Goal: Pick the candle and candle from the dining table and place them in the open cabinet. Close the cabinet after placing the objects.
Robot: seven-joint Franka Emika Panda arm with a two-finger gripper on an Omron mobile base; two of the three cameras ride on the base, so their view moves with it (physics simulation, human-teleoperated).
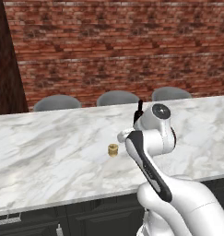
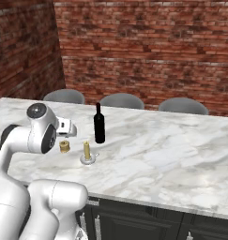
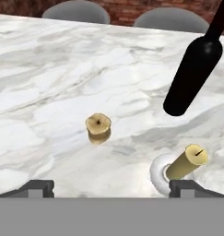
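On the marble surface (image 3: 49, 69) stand the black bottle (image 3: 194, 69), the slim candle (image 3: 187, 162) and the squat candle (image 3: 98, 126), both still unpicked. My pincer (image 3: 111, 188) hovers spread and empty; next, I judge, I centre over the squat one and descend.

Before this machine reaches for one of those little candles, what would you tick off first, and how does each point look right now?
1. Fingers open and empty: ok.
2. Short candle upright on the dining table, lying between the fingertips in the hand view: ok.
3. Tall candle upright on its round base, near one fingertip, could get bumped: not ok.
4. Black bottle stands behind the candles, away from the short one: ok.
5. Height of the fingers above the tabletop: cannot tell.
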